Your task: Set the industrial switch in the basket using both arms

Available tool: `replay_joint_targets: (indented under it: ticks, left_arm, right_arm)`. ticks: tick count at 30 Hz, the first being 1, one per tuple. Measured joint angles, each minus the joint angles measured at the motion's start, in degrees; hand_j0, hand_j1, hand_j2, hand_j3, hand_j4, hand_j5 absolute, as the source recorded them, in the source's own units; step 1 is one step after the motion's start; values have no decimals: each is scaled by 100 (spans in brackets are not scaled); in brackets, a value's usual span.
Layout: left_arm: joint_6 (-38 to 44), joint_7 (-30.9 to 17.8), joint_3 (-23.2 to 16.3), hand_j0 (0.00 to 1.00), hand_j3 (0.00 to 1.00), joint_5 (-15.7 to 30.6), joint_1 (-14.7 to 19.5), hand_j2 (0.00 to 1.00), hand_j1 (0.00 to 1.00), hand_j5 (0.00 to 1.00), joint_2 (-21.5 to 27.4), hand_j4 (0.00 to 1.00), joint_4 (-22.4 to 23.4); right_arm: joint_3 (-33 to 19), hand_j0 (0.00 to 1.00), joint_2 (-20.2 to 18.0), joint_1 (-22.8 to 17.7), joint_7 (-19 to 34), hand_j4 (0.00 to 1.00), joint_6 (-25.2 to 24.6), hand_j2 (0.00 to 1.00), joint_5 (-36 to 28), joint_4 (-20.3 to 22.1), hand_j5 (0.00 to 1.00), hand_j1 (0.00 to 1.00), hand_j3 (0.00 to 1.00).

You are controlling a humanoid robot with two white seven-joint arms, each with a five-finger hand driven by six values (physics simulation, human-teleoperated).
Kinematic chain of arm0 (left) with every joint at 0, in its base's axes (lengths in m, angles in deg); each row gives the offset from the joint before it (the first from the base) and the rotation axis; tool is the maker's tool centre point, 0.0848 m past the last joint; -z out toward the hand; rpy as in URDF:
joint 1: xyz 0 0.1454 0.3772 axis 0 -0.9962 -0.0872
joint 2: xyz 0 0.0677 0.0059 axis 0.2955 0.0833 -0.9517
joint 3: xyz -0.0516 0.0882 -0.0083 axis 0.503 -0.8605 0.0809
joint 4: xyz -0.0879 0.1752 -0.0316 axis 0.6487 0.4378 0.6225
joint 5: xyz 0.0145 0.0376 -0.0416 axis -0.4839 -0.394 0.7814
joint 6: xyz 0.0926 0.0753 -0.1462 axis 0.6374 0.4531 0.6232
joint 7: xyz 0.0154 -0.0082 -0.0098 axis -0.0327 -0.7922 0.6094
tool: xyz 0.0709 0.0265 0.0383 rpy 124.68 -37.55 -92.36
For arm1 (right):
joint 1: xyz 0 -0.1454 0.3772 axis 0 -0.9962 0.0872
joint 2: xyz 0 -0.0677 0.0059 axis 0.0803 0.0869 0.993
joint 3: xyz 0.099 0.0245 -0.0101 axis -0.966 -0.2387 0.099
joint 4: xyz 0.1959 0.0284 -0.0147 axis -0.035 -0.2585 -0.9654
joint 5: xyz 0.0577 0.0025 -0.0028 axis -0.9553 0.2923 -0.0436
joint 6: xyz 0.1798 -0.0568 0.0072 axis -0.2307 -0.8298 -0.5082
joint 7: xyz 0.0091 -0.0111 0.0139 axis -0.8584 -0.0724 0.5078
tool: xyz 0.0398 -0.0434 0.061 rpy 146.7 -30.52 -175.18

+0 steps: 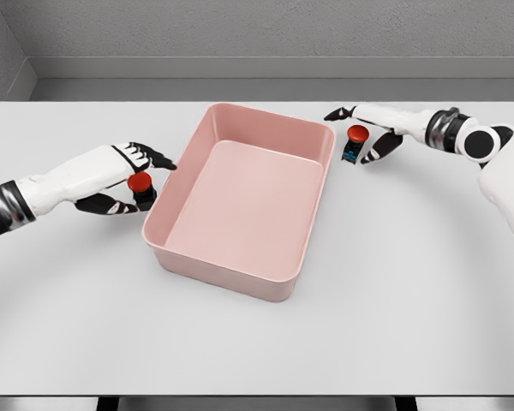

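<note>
- A pink basket (240, 270), a shallow rectangular tub with rounded corners, sits at the centre of the white worktop (394, 282), turned slightly so its long axis runs from about 7 o'clock to 1 o'clock.
- Nothing lies inside the basket; its pale floor shows bare.
- There are two industrial switches, each a dark body topped by a red round button.
- The left switch (140, 187) stands on the worktop at 9 o'clock from the basket, just beside its left wall and outside it.
- The left hand (124, 175) reaches in from 8 o'clock; its fingers (154, 157) are spread over and under the left switch, the dark-tipped upper ones stretching toward the basket rim, the thumb below at the switch's base. They are open around it, and actual contact is hard to confirm.
- The right switch (356, 144) is at 2 o'clock from the basket, just beside its far right corner and outside it; a blue part shows at its lower body.
- The right hand (368, 133) comes in from 3 o'clock; its fingers (338, 113) arch above the red button while the thumb sits below and to the right, so the hand brackets the right switch.
- Whether either switch is lifted off the worktop cannot be told.
- Both white forearms carry dark and silver wrist bands.
</note>
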Motion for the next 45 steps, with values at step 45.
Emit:
replay_joint_targets:
  ticks: [45]
  left_arm:
    - [-1,-163,-197,90,90,-29,527,90,90,90,-461,90,1283]
  right_arm:
    - [-6,49,-48,35,7,49,1,49,165,50,49,49,49]
